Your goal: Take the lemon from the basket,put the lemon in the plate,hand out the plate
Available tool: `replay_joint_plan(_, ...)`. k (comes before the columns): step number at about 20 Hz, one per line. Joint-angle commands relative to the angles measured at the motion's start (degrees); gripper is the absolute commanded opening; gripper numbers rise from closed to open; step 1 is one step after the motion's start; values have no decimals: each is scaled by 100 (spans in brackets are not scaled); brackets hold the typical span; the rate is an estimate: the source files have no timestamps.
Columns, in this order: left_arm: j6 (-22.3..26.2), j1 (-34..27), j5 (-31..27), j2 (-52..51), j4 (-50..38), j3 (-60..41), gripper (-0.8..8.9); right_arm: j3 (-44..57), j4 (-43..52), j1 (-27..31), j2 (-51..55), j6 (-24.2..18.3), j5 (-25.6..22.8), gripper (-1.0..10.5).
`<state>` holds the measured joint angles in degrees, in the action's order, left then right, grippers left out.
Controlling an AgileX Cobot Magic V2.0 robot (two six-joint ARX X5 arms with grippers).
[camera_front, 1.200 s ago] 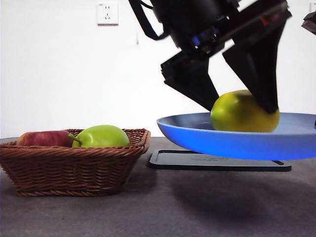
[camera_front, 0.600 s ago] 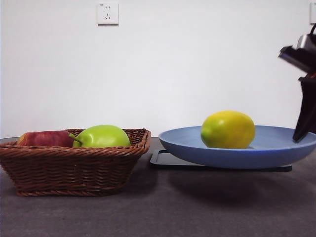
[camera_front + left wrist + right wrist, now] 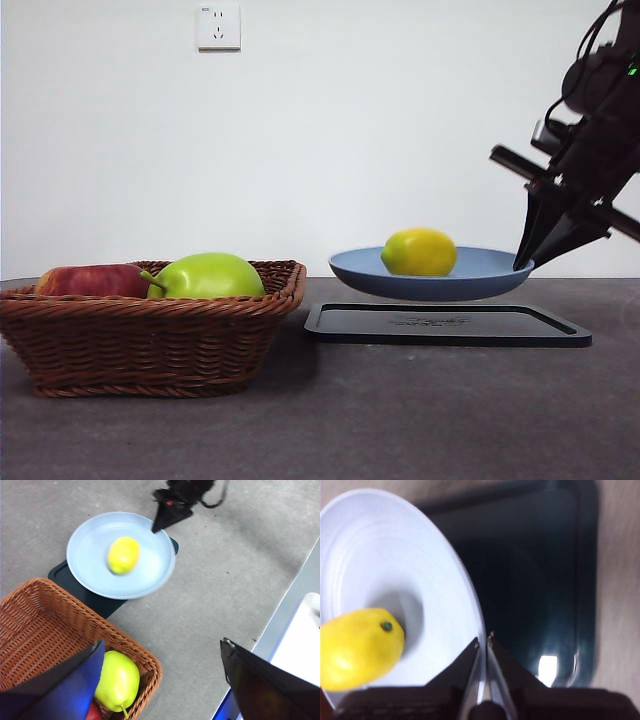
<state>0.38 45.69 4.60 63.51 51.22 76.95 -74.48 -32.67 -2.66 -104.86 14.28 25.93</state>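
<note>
The right gripper (image 3: 524, 262) pinches the plate (image 3: 470, 283) by its rim at 3 o'clock, holding it clear above the black tray (image 3: 450, 327). The lemon (image 3: 419, 252) lies loose near the plate's middle, left of centre — long axis roughly level, its green-dotted tip toward the pinched edge. With only one edge held, a tilt or jolt could likely roll it off or slip the rim. The left gripper (image 3: 160, 680) hangs spread wide above the basket (image 3: 150, 335) — carrying nothing.

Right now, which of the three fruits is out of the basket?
The lemon, lying on the blue plate; the red apple and green pear sit in the basket.
</note>
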Motion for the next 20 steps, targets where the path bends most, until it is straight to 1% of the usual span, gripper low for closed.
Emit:
replay_joint_plan(1, -35, 28, -35, 46, -57, 116, 402, -385, 63, 11, -433, 87, 59, 3)
replay_joint_plan(3, -35, 28, -175, 46, -57, 116, 402, -509, 96, 42, -649, 87, 59, 3)
replay_joint_plan(6, -35, 28, -184, 48, -59, 116, 402, -518, 127, 72, -831, 87, 52, 3)
replay_joint_plan(8, -35, 28, -181, 48, -59, 116, 402, -518, 105, 74, -876, 83, -85, 4)
replay_joint_plan(10, -35, 28, -181, 48, -57, 116, 402, -518, 66, 79, -879, 57, -260, 33)
replay_joint_plan(14, -35, 28, -181, 48, -59, 116, 402, -518, 76, 79, -872, -184, -271, 157)
replay_joint_plan(15, -35, 28, -184, 48, -61, 116, 402, -518, 72, 79, -839, -190, -264, 175)
replay_joint_plan(18, -24, 28, -236, 48, -151, 116, 402, -518, -46, 83, -540, -256, -229, 187)
replay_joint_plan(20, -2, 26, -369, 48, -291, 116, 401, -518, -258, 76, -179, -505, -256, 187)
